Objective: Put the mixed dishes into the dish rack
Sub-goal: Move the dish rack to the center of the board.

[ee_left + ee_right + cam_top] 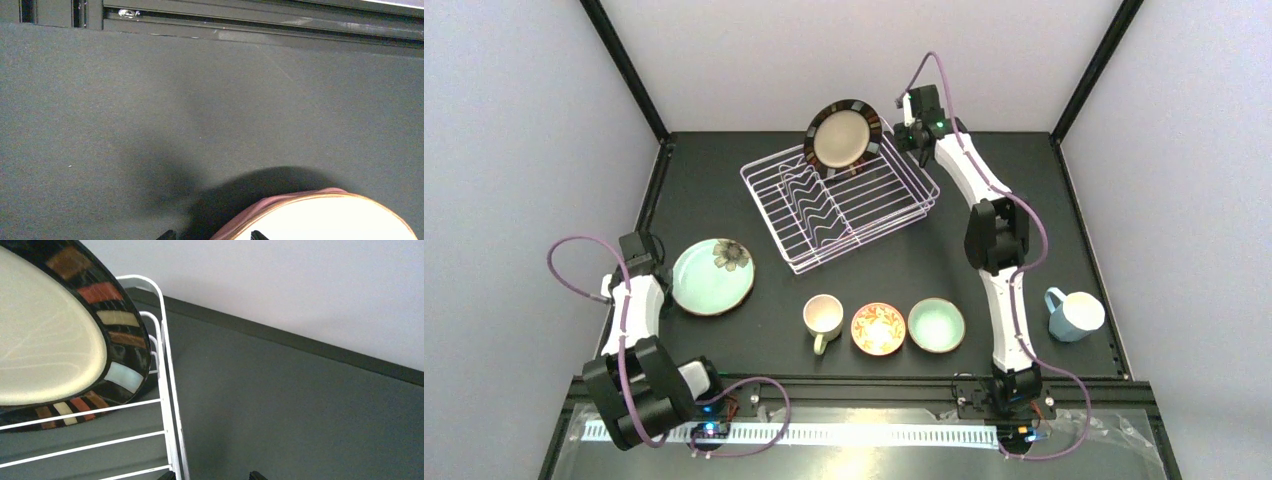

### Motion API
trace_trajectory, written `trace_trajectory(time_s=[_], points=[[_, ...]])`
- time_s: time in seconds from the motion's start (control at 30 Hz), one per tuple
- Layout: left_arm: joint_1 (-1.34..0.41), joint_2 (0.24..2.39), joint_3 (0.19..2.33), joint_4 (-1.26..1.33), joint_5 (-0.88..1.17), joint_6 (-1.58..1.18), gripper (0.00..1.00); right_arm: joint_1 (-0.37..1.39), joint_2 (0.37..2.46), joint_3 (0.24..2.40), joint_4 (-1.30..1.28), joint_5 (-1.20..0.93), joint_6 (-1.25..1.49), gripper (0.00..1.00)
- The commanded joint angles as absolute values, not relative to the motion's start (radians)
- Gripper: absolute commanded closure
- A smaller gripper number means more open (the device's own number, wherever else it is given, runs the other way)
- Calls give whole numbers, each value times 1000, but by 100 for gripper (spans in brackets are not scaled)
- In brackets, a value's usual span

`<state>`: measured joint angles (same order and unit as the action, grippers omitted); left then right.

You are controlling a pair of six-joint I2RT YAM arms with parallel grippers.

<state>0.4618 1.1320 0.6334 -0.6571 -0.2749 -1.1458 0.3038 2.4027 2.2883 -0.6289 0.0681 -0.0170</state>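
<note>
We see only part of a washed-out plate [320,220], cut by the left wrist view's bottom edge. The striped-rim plate [50,340] runs off the right wrist view's left edge.

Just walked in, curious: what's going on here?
Two arms are loading dishes into the dish rack. The cream plate with dark striped rim stands on edge at its far end, with the right gripper open beside it, holding nothing. The left gripper is open at the rim of the teal flower plate, flat on the table. The cream mug, red-orange bowl, mint bowl and blue mug are not yet loaded.
</note>
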Motion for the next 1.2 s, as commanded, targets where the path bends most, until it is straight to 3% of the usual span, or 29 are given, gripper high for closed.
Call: trace_trajectory(time_s=[0.0, 0.37, 0.47, 0.6, 0.8, 1.0, 1.17], points=[[472, 1138, 621, -644, -259, -1175, 14, 294, 2443, 2312, -637, 15, -5, 15], [474, 1203, 606, -590, -198, -1176, 15, 295, 2504, 2318, -656, -21, -5, 20], [474, 1232, 612, -583, -169, -1164, 14, 295, 2517, 2317, -663, -19, 38, 26], [473, 1262, 618, -578, -147, -1166, 15, 293, 2524, 2315, -669, -5, 49, 45], [474, 1257, 627, -578, -147, -1164, 16, 275, 2512, 2295, -682, 8, 67, 63], [474, 1247, 631, -583, -141, -1162, 16, 264, 2456, 2219, -668, 50, 80, 71], [473, 1227, 630, -587, -136, -1155, 16, 244, 2395, 2128, -646, 70, 107, 72]])
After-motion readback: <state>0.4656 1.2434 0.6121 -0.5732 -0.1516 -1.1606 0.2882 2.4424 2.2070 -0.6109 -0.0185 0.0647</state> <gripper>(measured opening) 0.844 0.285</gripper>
